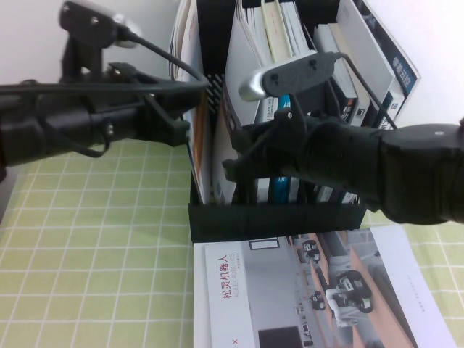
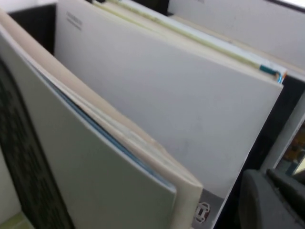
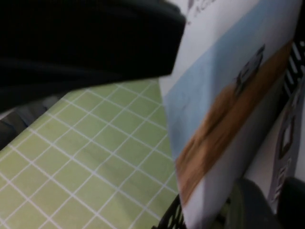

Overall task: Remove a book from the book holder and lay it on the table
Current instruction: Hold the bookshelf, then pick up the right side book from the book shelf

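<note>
The black book holder (image 1: 275, 221) stands mid-table, full of upright books. The book (image 3: 224, 119) stands in it; its tan-orange band and tiny dark robot show in the right wrist view, with its lower edge against the holder's mesh wall (image 3: 169, 217). My right gripper (image 1: 235, 170) reaches into the holder from the right. In its wrist view the gripper (image 3: 269, 205) is open, just beside the book, with a grey strip of cover showing between the fingers. My left gripper (image 1: 199, 90) is at the top of the books in the left slot; its wrist view (image 2: 274, 200) shows white covers (image 2: 157, 95) close up.
A thin magazine (image 1: 312, 290) with a photo of black robots lies flat on the green grid table (image 1: 94, 239) in front of the holder. Thick books (image 1: 362, 80) fill the right slots. Bare cloth lies to the left (image 3: 95, 157).
</note>
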Tool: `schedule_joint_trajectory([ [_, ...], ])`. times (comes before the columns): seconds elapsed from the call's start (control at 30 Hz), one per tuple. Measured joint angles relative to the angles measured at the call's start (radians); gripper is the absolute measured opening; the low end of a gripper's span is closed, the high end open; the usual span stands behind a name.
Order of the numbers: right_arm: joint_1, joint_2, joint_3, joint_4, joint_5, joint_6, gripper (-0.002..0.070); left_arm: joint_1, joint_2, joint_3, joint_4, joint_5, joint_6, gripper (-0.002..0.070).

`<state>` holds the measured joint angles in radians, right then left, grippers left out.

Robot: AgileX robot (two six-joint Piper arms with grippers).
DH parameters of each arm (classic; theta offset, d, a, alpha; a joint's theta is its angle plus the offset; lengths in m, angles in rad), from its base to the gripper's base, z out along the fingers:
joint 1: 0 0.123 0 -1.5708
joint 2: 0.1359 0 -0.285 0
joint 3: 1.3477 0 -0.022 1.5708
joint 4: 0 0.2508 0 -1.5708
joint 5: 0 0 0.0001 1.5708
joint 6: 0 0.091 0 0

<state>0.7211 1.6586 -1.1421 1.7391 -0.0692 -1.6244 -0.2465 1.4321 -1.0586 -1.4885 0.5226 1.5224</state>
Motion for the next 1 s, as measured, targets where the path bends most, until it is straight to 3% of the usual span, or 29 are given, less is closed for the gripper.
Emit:
schedule_joint_trajectory([
  [0.27, -0.027, 0.030, -0.016, 0.002, -0.029, 0.038, 0.0353, -0.033, 0.077, -0.046, -0.002, -0.014, 0.034, -0.0003],
  [0.4, -0.029, 0.054, -0.023, 0.004, -0.027, 0.042, 0.0386, -0.033, 0.121, -0.070, -0.003, -0.015, 0.034, -0.0003],
  [0.83, -0.072, 0.223, -0.142, 0.004, 0.034, 0.016, 0.0387, -0.033, 0.168, -0.090, 0.014, -0.051, 0.038, -0.0003],
  [0.93, -0.074, 0.238, -0.179, 0.008, 0.027, -0.010, 0.0322, -0.033, 0.168, -0.091, 0.026, -0.062, 0.038, -0.0003],
  [1.0, -0.076, 0.238, -0.190, 0.008, 0.021, -0.026, 0.0212, -0.033, 0.169, -0.091, 0.033, -0.066, 0.036, -0.0003],
])
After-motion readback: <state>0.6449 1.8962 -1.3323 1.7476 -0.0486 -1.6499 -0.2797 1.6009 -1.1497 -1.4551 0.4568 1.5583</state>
